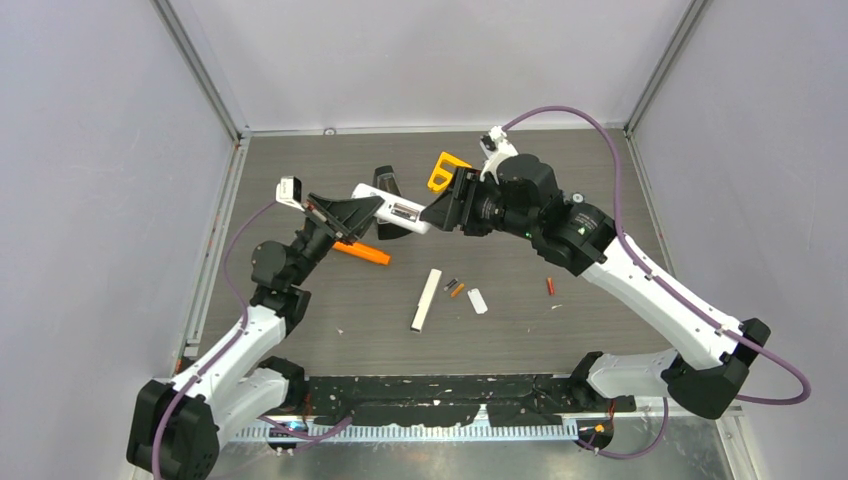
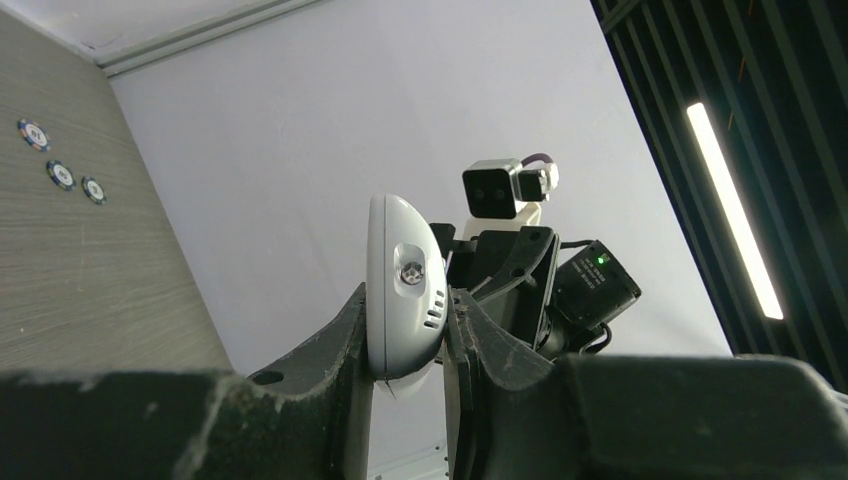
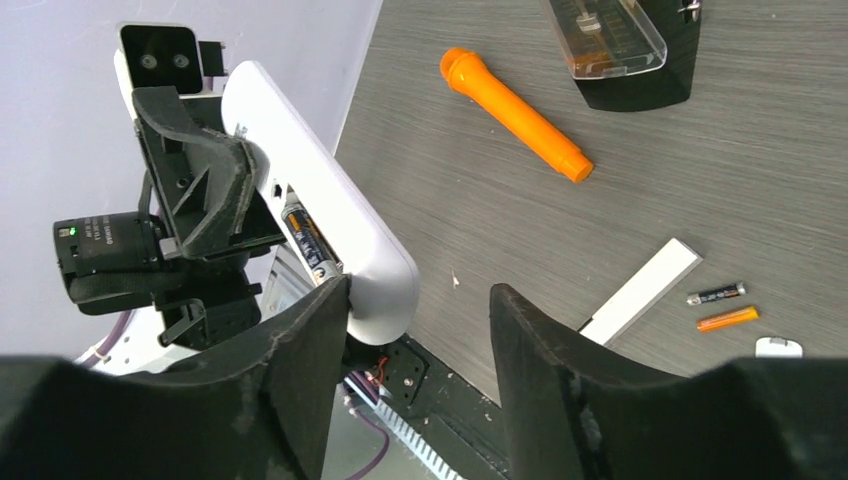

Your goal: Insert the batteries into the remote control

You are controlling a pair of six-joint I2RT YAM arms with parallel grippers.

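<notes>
Nearest the arm bases, a long white bar [image 1: 427, 298] lies on the table [image 1: 330, 300]. Just right of its far end, the dark grey battery [image 1: 450, 284] and the orange battery [image 1: 458, 291] lie side by side, with a small white piece [image 1: 478, 300] just beside them. The red battery [image 1: 550, 286] lies alone, well to the right, close to the right arm.

Farther back, an orange cylindrical tool [image 1: 362, 253] lies on the table under the left arm. Above it, the left pincer [image 2: 405, 300] is clamped on the remote control [image 2: 403, 285] and holds it off the table. A 4th battery [image 3: 308, 240] sits in the remote's open compartment. The right pincer [image 3: 418, 292] has its jaws apart at the remote's free end and grips nothing. 1 finger is close against that end, though I cannot tell whether it touches.

Beyond these are a black box with a clear lid [image 3: 620, 50] and a yellow object [image 1: 447, 170]. The left wrist view shows 3 round discs [image 2: 61, 174] on the table.
</notes>
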